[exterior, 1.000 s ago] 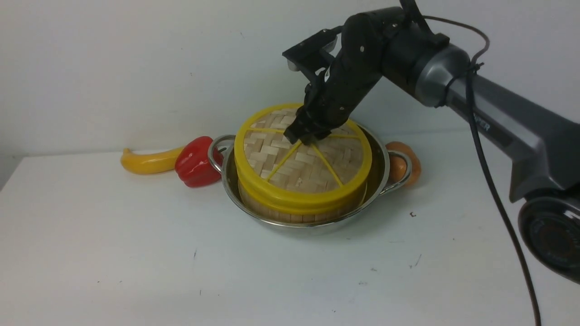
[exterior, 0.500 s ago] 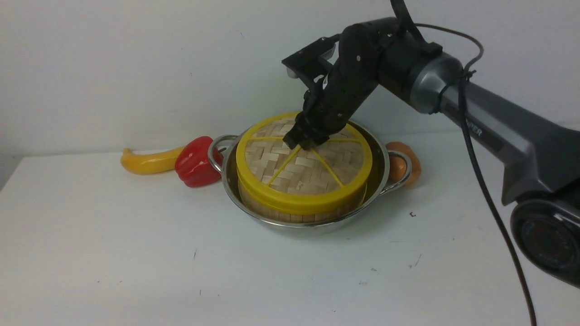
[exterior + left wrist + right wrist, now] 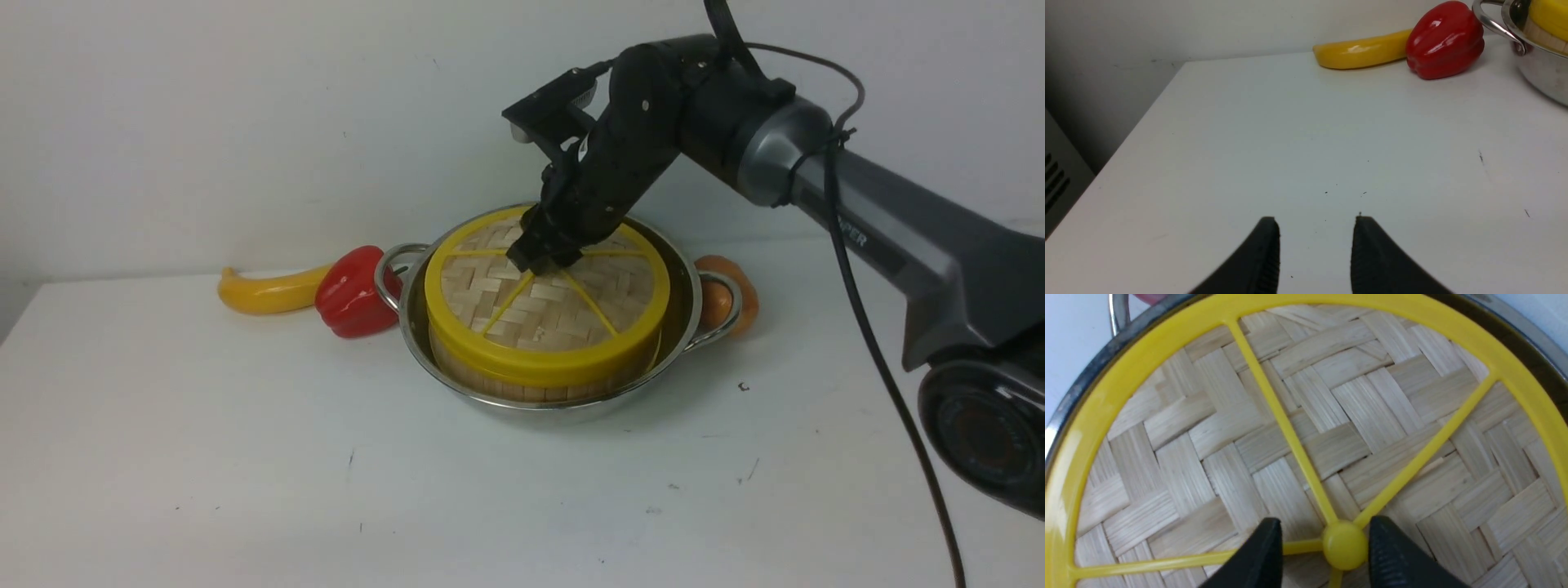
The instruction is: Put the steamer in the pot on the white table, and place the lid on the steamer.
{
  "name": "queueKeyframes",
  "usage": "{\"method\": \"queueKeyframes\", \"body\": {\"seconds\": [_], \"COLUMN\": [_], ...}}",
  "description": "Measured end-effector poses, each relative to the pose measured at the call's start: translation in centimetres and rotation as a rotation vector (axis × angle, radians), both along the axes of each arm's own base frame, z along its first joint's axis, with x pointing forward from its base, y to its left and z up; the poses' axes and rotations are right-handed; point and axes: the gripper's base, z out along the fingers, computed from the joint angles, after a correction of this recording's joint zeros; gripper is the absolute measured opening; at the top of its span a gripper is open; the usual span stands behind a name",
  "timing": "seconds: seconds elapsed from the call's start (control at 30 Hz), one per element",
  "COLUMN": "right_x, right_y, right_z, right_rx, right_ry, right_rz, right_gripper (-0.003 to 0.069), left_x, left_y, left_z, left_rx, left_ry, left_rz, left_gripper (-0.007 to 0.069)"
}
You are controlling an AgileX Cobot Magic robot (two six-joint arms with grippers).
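Note:
The steamer (image 3: 531,384) stands inside the steel pot (image 3: 682,327) on the white table (image 3: 245,457). On top of it the woven lid (image 3: 555,302) lies level, yellow rim on yellow rim. My right gripper (image 3: 543,260) is down at the lid's centre. In the right wrist view its fingers straddle the yellow knob (image 3: 1345,545), and the right gripper (image 3: 1325,539) is open, with a gap on one side of the knob. The left gripper (image 3: 1315,228) hovers open over bare table, nothing between its fingers; the pot's handle (image 3: 1494,24) shows at that view's edge.
A red bell pepper (image 3: 351,294) and a yellow banana-shaped fruit (image 3: 261,292) lie just left of the pot. An orange fruit (image 3: 735,298) sits behind the pot's right handle. A wall rises behind the table, whose left edge (image 3: 1139,122) drops off.
The lid came down from a tilted, lifted pose to rest flat on the steamer. The right gripper's fingers spread apart from the knob. The left arm stayed still.

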Motion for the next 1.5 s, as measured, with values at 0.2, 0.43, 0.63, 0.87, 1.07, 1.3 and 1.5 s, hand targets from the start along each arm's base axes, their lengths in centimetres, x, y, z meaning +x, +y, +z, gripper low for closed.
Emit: {"method": "queueKeyframes", "body": {"seconds": [0.2,0.43,0.63,0.87,1.07,1.3,1.5], "right_x": [-0.2,-3.0,-6.6,-11.4,-13.0,-12.9,-12.6], "right_y": [-0.1,-1.7,-3.8,-6.2,-6.4,-6.2,-6.9], "right_z": [1.3,10.7,18.1,25.1,26.9,26.9,25.7], "right_rx": [0.009,0.101,0.163,0.303,0.39,0.403,0.311], "right_ry": [-0.026,-0.149,-0.248,-0.327,-0.328,-0.319,-0.311], "right_rz": [0.005,-0.015,-0.016,-0.048,-0.024,-0.019,-0.072], "right_gripper": [0.0432,0.0365,0.0123,-0.0006,-0.0001,0.0018,0.0048], "left_x": [0.0,0.0,0.0,0.0,0.0,0.0,0.0], "left_y": [0.0,0.0,0.0,0.0,0.0,0.0,0.0], "left_z": [0.0,0.0,0.0,0.0,0.0,0.0,0.0], "left_rx": [0.0,0.0,0.0,0.0,0.0,0.0,0.0], "left_ry": [0.0,0.0,0.0,0.0,0.0,0.0,0.0], "left_rz": [0.0,0.0,0.0,0.0,0.0,0.0,0.0], "left_gripper": [0.0241,0.0241,0.0241,0.0241,0.0241,0.0241,0.0241]}}
